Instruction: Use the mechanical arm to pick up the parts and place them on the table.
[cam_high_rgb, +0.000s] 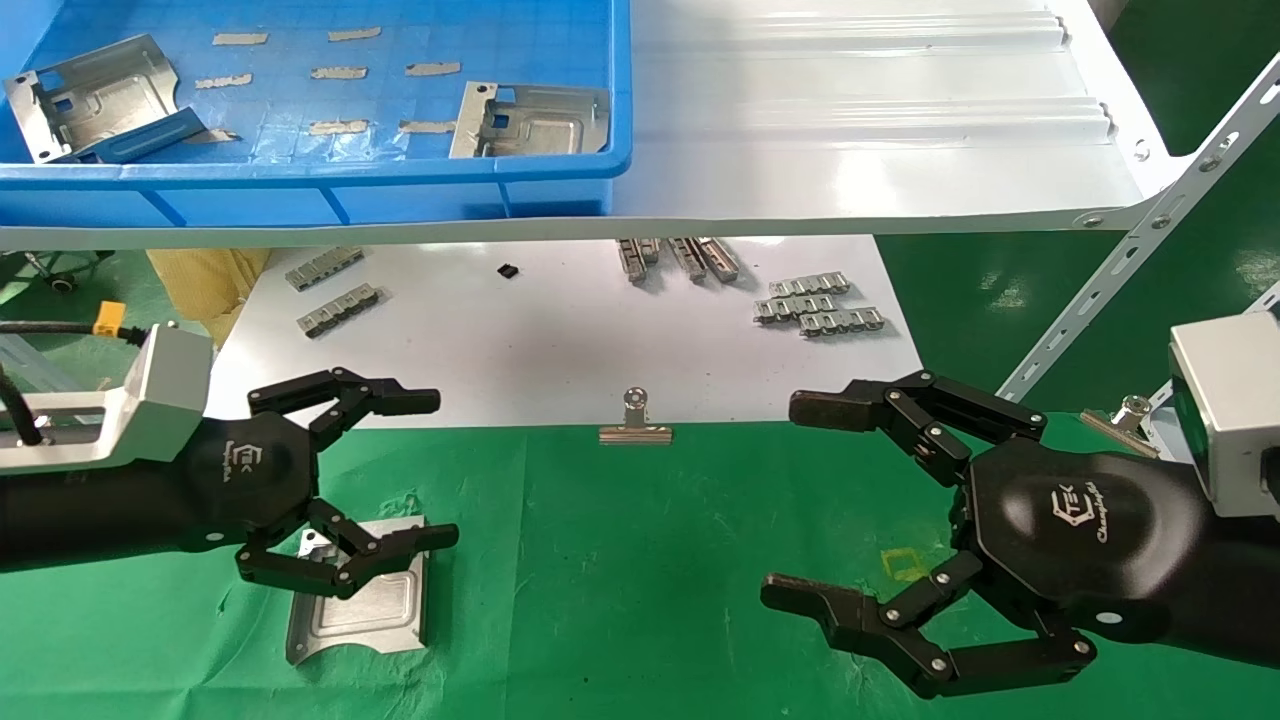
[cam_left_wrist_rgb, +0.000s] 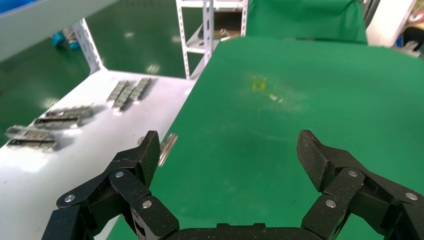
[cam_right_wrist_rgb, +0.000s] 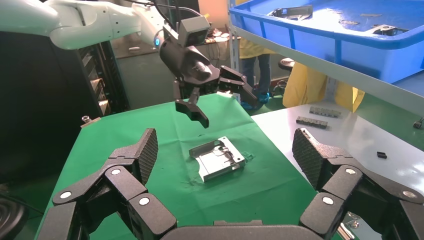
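Part (cam_high_rgb: 360, 592) flat on table (cam_high_rgb: 640, 580) beneath open, empty left gripper (cam_high_rgb: 385, 470).

table (cam_high_rgb: 640, 560): bright green, yellow marks | parts (cam_high_rgb: 360, 595): silvery | bin (cam_high_rgb: 330, 175): blue | board (cam_high_rgb: 560, 340): white

We are in a factory workshop — a glossy green painted floor (cam_high_rgb: 1010, 290), perforated white steel racking (cam_left_wrist_rgb: 205, 35) beyond our left gripper (cam_left_wrist_rgb: 227, 150), and a blue plastic bin (cam_high_rgb: 400, 175) of stamped metal parts (cam_high_rgb: 530, 120) shelved above — an assembly station.
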